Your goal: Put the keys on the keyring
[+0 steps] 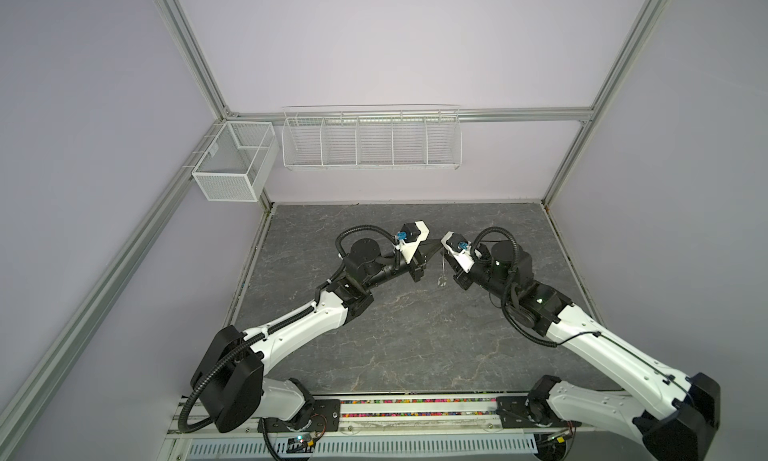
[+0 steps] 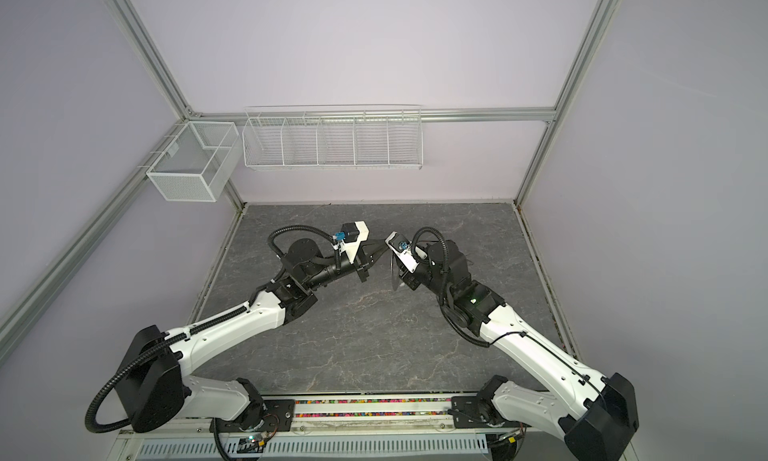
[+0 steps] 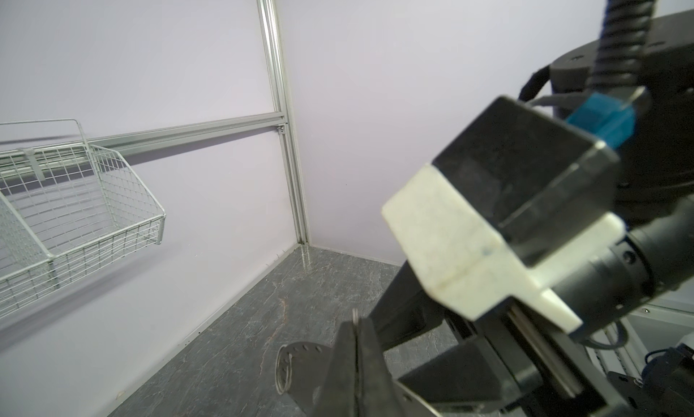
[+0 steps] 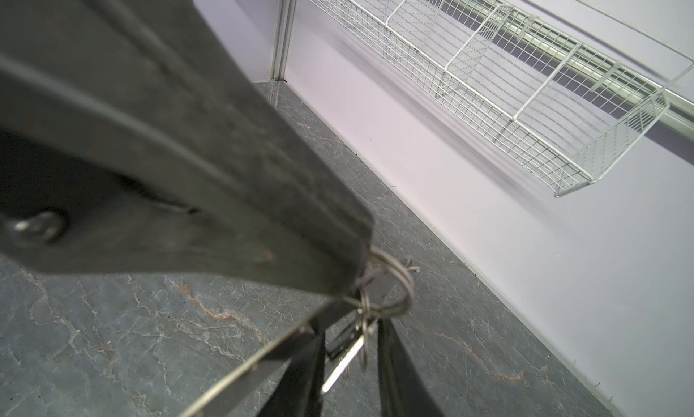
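Left hand, reaching inward, clamps a wire loop beside the right hand, which is part open.

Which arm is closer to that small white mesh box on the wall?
Left. The left arm lies along the table's left side, the side where the mesh box hangs; the right arm lies along the opposite side, farther off.

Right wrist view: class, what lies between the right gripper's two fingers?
A silver key hangs there on a wire loop, inside the right gripper; the right wrist view shows it.
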{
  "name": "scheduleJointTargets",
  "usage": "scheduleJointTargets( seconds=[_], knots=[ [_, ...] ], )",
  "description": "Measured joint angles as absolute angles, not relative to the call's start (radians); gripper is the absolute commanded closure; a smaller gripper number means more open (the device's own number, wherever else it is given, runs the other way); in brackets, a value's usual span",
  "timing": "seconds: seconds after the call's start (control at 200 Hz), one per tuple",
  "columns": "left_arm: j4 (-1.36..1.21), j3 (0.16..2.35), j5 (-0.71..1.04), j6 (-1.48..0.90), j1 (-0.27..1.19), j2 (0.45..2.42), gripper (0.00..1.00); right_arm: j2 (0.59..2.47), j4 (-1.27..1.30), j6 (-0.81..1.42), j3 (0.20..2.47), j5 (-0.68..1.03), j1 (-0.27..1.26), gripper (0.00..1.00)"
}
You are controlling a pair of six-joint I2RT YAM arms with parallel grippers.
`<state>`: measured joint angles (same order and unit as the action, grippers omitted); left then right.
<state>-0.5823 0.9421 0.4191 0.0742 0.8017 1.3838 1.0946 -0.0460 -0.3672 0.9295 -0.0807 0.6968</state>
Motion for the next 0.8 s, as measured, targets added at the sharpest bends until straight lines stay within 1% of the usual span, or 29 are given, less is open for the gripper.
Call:
scheduleJointTargets(
  seconds=[0.05,0.12,0.335,0.63,0.8],
  knots=[
    [-0.586,0.942,0.419,0.072,0.802,1.384,1.00,1.097,-0.041,-0.367,0.929,-0.078,0.697,0.74],
    [-0.593,0.942,0.419,0.068,0.802,1.384,1.00,1.098,-0.036,-0.369,0.929,-0.072,0.697,0.78],
    [-0.598,0.942,0.419,0.062,0.802,1.384,1.00,1.098,-0.025,-0.370,0.929,-0.064,0.698,0.83],
    [-0.600,0.926,0.417,0.062,0.802,1.384,1.00,1.073,-0.025,-0.371,0.924,-0.124,0.698,0.93],
    [-0.588,0.926,0.416,0.063,0.803,1.384,1.00,1.058,-0.036,-0.386,0.923,-0.159,0.700,0.93]
  ],
)
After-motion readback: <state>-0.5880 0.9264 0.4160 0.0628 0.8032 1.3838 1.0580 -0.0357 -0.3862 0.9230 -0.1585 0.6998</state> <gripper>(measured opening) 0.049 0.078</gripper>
